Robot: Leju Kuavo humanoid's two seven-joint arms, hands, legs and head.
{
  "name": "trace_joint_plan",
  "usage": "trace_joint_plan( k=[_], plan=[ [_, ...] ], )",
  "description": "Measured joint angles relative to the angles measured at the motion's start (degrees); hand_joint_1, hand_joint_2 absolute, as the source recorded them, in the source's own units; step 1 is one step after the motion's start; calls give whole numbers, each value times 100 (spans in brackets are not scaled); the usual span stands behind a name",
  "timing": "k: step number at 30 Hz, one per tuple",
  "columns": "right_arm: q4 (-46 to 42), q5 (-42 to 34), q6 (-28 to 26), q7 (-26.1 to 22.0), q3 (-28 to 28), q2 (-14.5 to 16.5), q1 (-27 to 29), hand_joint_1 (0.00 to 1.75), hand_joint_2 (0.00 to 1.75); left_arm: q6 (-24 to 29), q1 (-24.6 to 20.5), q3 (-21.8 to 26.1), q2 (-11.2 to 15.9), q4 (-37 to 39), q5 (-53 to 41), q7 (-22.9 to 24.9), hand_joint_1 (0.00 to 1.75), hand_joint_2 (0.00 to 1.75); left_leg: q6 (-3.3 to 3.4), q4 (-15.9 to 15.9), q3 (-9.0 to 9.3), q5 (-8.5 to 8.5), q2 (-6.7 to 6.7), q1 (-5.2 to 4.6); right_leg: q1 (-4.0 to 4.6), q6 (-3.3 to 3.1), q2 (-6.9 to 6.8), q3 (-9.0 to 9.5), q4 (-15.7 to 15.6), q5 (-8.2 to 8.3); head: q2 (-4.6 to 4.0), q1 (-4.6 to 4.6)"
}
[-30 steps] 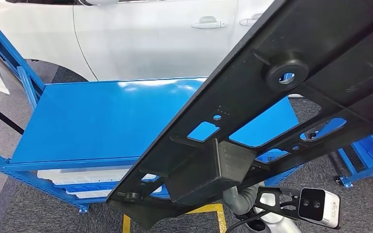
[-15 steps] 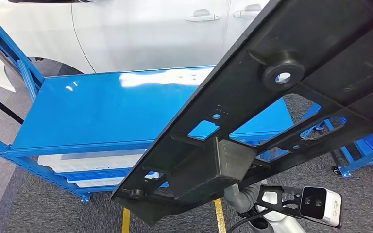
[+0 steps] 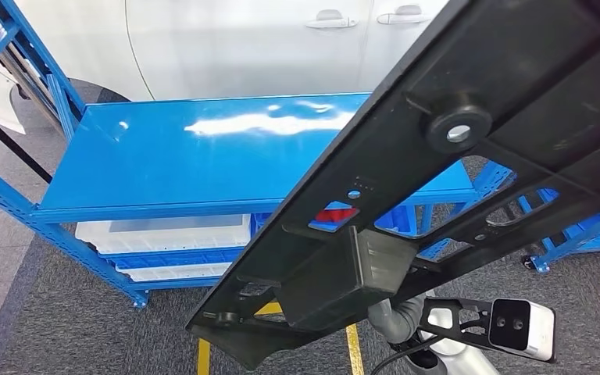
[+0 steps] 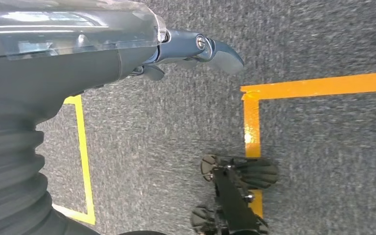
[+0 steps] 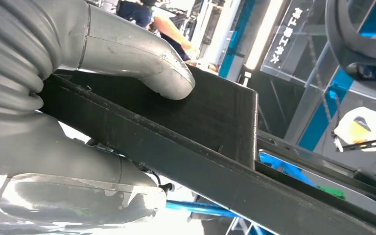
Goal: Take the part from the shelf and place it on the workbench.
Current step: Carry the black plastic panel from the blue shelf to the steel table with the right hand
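Gripping black part [image 5: 186, 142], right hand [image 5: 78, 98], thumb pressing on top.

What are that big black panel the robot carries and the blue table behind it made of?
The black panel looks like moulded plastic: matte, with ribs, cut-outs and a round boss. The blue table looks like painted sheet metal, glossy enough to reflect light. The right hand grips the panel.
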Motion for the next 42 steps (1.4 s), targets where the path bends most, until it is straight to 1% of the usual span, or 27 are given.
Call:
trace_joint_plan(
  k=[1, 3, 5, 7, 8, 10, 12, 13, 14, 15, 16, 18, 20, 22, 24, 25, 27, 28, 29, 30, 31, 33, 34, 37, 39, 40, 42],
  plan=[
    [9, -11, -29, 0, 0, -21, -25, 175, 175, -1, -1, 0, -4, 0, -8, -8, 0, 175, -16, 47, -79, 29, 0, 5, -7, 3, -2, 252, -308, 148, 0, 0],
    [17, -27, -84, 0, -2, -58, -87, 175, 175, -5, -1, -1, -9, 0, -31, -21, 0, 175, -63, 158, -220, 71, -4, 1, 1, -27, 1, 755, -1042, 243, 0, -1],
    [26, -48, -137, 0, -5, -89, -130, 175, 175, -13, -2, -2, -10, 0, -45, -33, 0, 175, -125, 230, -295, 116, -9, -11, 26, -99, 14, 923, -1371, 193, 0, 0],
    [44, -79, -199, 0, -6, -114, -148, 175, 175, -18, 1, -1, -13, 0, -46, -41, 0, 175, -196, 243, -328, 164, -14, -4, 34, -192, 16, 864, -1387, 255, 0, 1],
    [57, -92, -229, 0, -4, -122, -160, 175, 175, -20, 3, -1, -16, 1, -44, -43, 0, 175, -233, 286, -366, 111, -17, 5, 30, -239, 12, 826, -1392, 304, 0, 1],
    [75, -108, -272, 0, -1, -132, -180, 175, 175, -24, 5, 0, -22, 2, -39, -45, 0, 175, -299, 664, -525, -265, -23, 28, 12, -309, 0, 719, -1411, 417, 0, 1],
    [93, -112, -291, 0, 2, -136, -185, 175, 175, -27, 4, 0, -26, 2, -37, -45, 0, 175, -352, 1399, -750, -778, -24, 44, 19, -330, -3, 590, -1406, 517, 0, 0],
    [105, -113, -293, 0, 4, -138, -185, 175, 175, -30, 4, 0, -27, 2, -37, -45, 0, 175, -365, 1713, -811, -916, -24, 49, 24, -330, -5, 525, -1402, 565, 0, 0],
    [117, -113, -294, 0, 5, -140, -185, 175, 175, -32, 5, 0, -28, 2, -37, -45, 0, 175, -365, 1853, -784, -935, -24, 50, 28, -327, -5, 462, -1399, 612, 0, 0],
    [126, -114, -295, 0, 7, -142, -185, 175, 175, -34, 6, 0, -29, 2, -38, -45, 0, 175, -351, 1764, -643, -849, -26, 50, 35, -322, -5, 406, -1397, 657, 0, 0],
    [132, -114, -294, 0, 8, -144, -186, 175, 175, -35, 4, 0, -29, 2, -37, -46, 0, 175, -322, 1456, -393, -706, -27, 47, 42, -315, -3, 360, -1396, 698, 0, 0],
    [137, -120, -295, 0, 9, -145, -192, 175, 175, -34, -8, -1, -22, 2, -34, -48, 0, 175, -235, 581, 209, -530, -33, 19, 55, -289, -1, 299, -1397, 773, 0, 0],
    [141, -133, -298, 0, 13, -146, -201, 175, 175, -31, -16, -1, -20, 2, -21, -50, 0, 175, -168, 96, 492, -509, -35, -25, 50, -230, -4, 278, -1418, 845, 0, 0],
    [145, -146, -297, 0, 22, -147, -214, 175, 175, -9, -11, 1, -23, 2, 8, -49, 0, 175, -115, 7, 480, -449, -32, -39, 41, -152, -7, 278, -1460, 910, 0, 0],
    [160, -164, -286, 0, 37, -147, -251, 175, 175, 43, -12, 5, -37, 2, 55, -28, 0, 175, -48, -78, 464, -345, -19, -18, 35, -93, -4, 226, -1369, 809, 0, 1],
    [175, -175, -278, 0, 50, -147, -282, 175, 175, 73, -15, 10, -49, 2, 84, -8, 0, 175, -20, -110, 445, -287, -12, -4, 33, -72, -2, 146, -1171, 634, 0, 1],
    [221, -193, -264, 0, 78, -146, -330, 175, 175, 124, -11, 28, -74, 2, 143, 31, 0, 175, 12, -105, 357, -217, -5, -7, 20, -37, 2, -116, -459, 150, 0, 2],
    [252, -197, -256, 0, 93, -146, -339, 175, 175, 140, -5, 40, -84, 2, 168, 41, 0, 175, 15, -90, 306, -191, -5, -8, 13, -18, 1, -228, -111, -16, 0, 1],
    [283, -196, -242, 0, 103, -144, -339, 175, 175, 149, 2, 51, -95, 2, 186, 43, 0, 175, 11, -71, 258, -172, -5, -7, 5, -2, 0, -265, 88, -71, 0, 1],
    [309, -187, -217, 0, 110, -140, -338, 175, 175, 151, 7, 59, -105, 2, 197, 38, 0, 175, 4, -46, 218, -159, -6, -4, -1, 8, -2, -195, 68, -11, 0, 1],
    [327, -167, -184, 0, 116, -135, -337, 175, 175, 148, 11, 65, -117, 2, 204, 31, 0, 175, -6, -13, 185, -155, -7, 0, -8, 12, -5, -8, -185, 138, 0, 0],
    [340, -109, -100, 0, 117, -115, -334, 175, 175, 132, 12, 82, -143, 2, 215, 13, 0, 175, -44, 71, 119, -170, -9, 0, -5, -12, -10, 463, -948, 386, 0, 0],
    [342, -83, -60, 0, 117, -102, -329, 175, 175, 125, 11, 94, -154, 2, 219, 8, 0, 175, -71, 112, 89, -176, -9, -5, 7, -40, -10, 617, -1221, 442, 0, 0],
    [348, -33, 41, 0, 115, -56, -314, 175, 175, 123, 11, 137, -168, 2, 231, 5, 0, 175, -148, 168, 42, -162, -8, -19, 31, -144, 1, 667, -1384, 438, 0, 0],
    [349, 14, 84, 0, 111, -13, -312, 175, 175, 134, 12, 158, -173, 3, 241, 7, 0, 175, -207, 268, -6, -250, -12, -6, 15, -220, -1, 668, -1428, 466, 0, 0],
    [348, 41, 98, 0, 110, 14, -310, 175, 175, 144, 13, 166, -175, 3, 247, 8, 0, 175, -241, 456, -87, -383, -16, 5, 4, -254, -5, 667, -1449, 483, 0, 0],
    [346, 87, 119, 0, 105, 65, -292, 175, 175, 165, 17, 184, -177, 4, 259, 11, 0, 175, -305, 1146, -386, -761, -19, 31, 3, -291, -1, 652, -1457, 502, 0, 0]
  ],
)
